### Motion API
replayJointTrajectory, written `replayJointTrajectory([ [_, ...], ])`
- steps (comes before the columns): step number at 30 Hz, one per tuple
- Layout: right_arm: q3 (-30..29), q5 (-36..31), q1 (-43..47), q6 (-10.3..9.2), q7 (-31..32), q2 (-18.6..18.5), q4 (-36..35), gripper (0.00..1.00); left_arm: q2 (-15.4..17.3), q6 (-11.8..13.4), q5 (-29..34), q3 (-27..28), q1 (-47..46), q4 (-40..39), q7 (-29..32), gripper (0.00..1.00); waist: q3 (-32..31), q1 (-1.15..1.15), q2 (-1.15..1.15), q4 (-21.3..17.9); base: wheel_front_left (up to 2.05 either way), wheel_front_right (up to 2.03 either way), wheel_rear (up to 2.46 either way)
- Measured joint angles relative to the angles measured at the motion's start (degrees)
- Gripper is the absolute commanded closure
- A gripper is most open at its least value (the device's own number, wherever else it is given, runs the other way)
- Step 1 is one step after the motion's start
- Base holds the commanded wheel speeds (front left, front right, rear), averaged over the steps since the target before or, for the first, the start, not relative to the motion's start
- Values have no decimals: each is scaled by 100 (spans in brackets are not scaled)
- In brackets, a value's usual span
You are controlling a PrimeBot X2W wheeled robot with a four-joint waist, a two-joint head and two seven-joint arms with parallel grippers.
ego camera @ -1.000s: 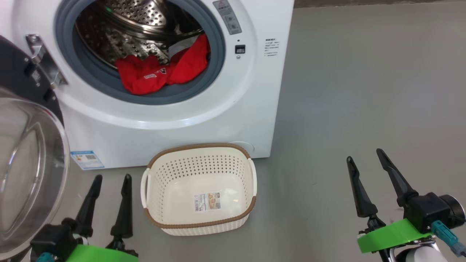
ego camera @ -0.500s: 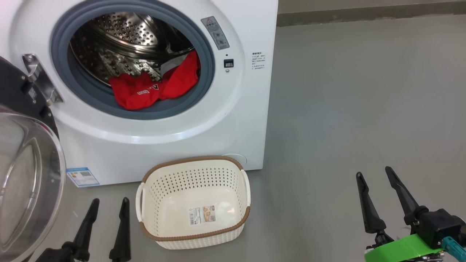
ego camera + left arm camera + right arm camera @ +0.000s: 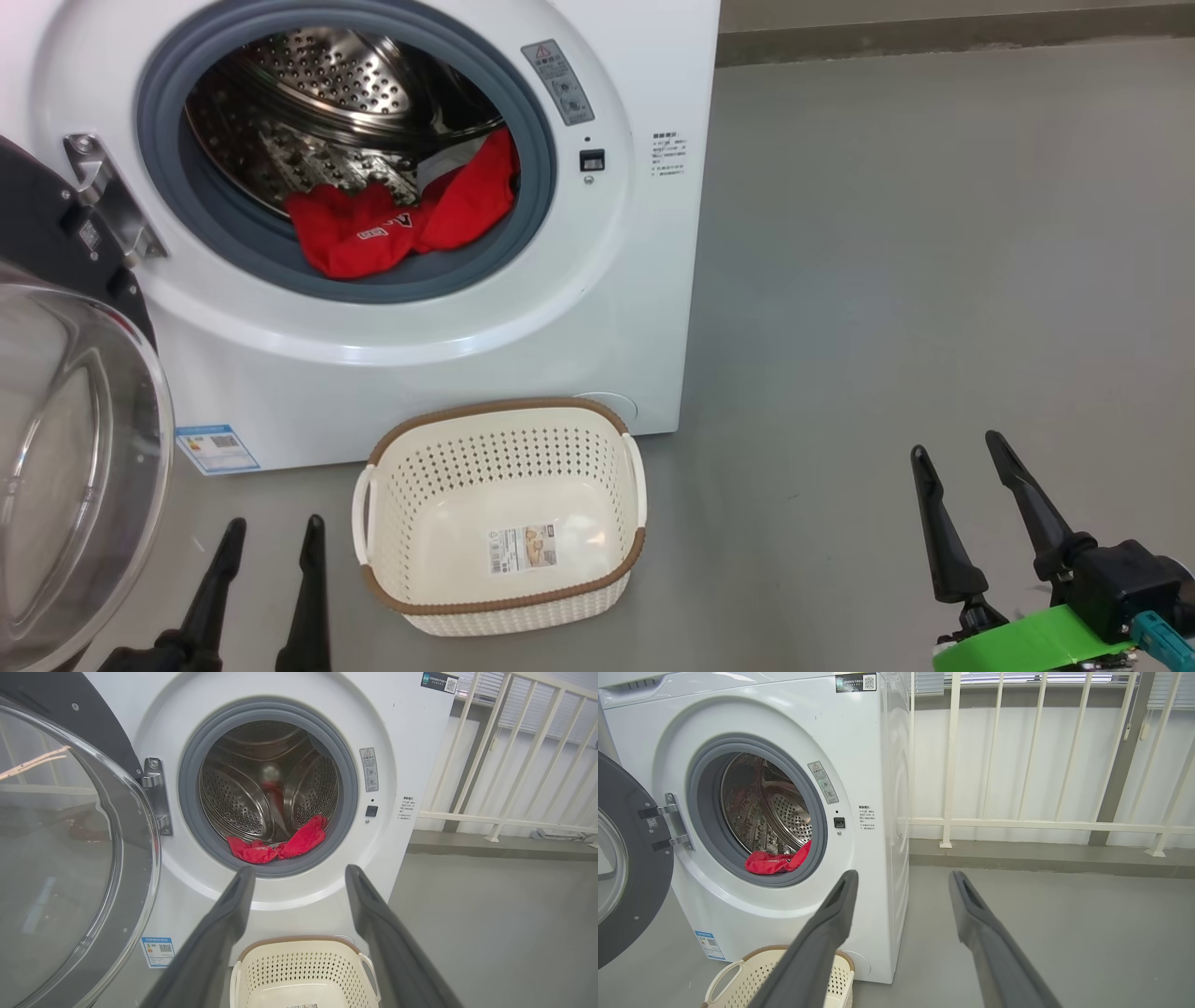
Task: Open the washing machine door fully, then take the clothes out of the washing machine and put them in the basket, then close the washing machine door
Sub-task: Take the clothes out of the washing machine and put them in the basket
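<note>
Your left gripper sits at the lower left of the head view. Its two dark fingers stand a little apart, and they hold nothing. Your right gripper sits at the lower right. Its fingers stand a little apart too, and they hold nothing. A green band wraps its base.

Just to the right of your left gripper is the basket, low in the middle of the frame. It stands on the grey floor, with a sticker on its bottom. Its far rim is just in front of the washer.

The washer fills the upper left of the frame. Its door is swung wide open at the left edge and hangs on a metal hinge. You can see right into the steel drum.

The red clothes lie at the low front of the drum. Their front edge hangs over the grey seal. Both grippers are well apart from them.

A small blue label is stuck low on the washer, near the door. In the right wrist view a white railing stands across the right half of the frame.
</note>
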Motion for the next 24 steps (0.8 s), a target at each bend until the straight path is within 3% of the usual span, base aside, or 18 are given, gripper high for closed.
replayJointTrajectory([
  [17, 88, 1, 18, 0, 0, 3, 12, 0, 41, 165, -31, 40, 31, -210, 120, 0, 8, 0, 0, 84, 112, -111, 0],
  [24, 89, 1, 18, 0, 0, 4, 26, 0, 36, 205, -31, 16, 45, -249, 118, 0, 14, 0, 0, 111, 49, -49, 0],
])
